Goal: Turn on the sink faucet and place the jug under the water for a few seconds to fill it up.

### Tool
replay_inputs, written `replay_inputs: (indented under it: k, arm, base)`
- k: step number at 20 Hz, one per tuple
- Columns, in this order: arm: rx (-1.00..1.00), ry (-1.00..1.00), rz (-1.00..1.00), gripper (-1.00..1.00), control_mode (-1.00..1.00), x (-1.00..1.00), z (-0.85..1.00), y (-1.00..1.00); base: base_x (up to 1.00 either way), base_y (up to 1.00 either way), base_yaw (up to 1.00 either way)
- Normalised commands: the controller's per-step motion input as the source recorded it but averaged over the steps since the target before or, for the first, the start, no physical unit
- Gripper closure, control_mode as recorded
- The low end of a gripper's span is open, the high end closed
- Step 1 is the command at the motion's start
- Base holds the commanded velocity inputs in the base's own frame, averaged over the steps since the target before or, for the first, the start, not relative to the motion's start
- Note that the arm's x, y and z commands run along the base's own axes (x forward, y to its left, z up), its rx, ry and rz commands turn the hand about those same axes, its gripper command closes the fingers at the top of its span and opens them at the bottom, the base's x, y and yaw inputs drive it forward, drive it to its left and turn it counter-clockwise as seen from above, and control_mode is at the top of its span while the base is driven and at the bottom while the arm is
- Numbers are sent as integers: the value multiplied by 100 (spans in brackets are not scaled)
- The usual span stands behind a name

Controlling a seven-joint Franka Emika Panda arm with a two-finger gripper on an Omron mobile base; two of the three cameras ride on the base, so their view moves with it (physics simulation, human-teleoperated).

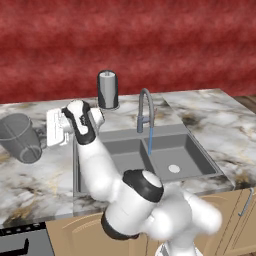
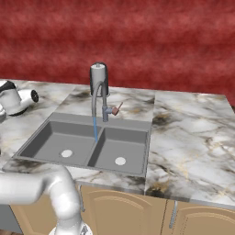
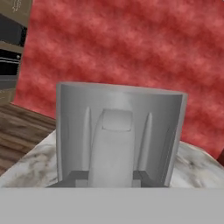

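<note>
Far to the left of the left base view, the jug (image 1: 20, 138) is sitting tilted on the marble counter (image 1: 45, 185), its open mouth facing up and toward the left edge of the frame. Just right of it, the white hand of the arm (image 1: 105, 170) is reaching in at jug height, and the gripper (image 1: 44, 136) is sitting tight against the jug's right side. The fingers themselves are too hidden to make out there; in the hand view the jug (image 3: 118, 135) is standing right up against the camera, its handle rising at the centre, and the jaws are closing on that handle.

Moving toward the middle of the left base view, the sink (image 1: 197, 150) is lying sunk in the counter with two basins, a pale round drain showing in the right one. Behind it, at the upper centre, a grey lidded canister (image 1: 107, 89) is standing upright near the red wall (image 1: 150, 45). Just right of the canister, the faucet (image 1: 144, 107) is arching over the sink, and the water (image 1: 149, 142) is running down as a thin blue stream near the divider between the basins.

Seen from the right base view, the faucet (image 2: 98, 98) is pouring water (image 2: 95, 128) by the divider of the sink (image 2: 137, 121), with its small lever sticking out to the right. Lower right in both base views, tan cabinet doors (image 2: 124, 211) are sitting under the counter.
</note>
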Motion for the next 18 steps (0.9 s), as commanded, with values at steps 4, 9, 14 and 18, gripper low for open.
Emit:
replay_inputs:
  k: [4,9,14,18]
  arm:
    - [3,0,-3,100,-100,-68,-3,-81]
    - [10,0,-10,100,-100,-79,-2,-91]
    - [12,2,-16,100,-100,-63,0,-95]
    - [16,8,-17,100,-100,-52,0,-100]
  base:
    - [0,0,0]
    - [0,0,0]
    - [0,0,0]
    - [0,0,0]
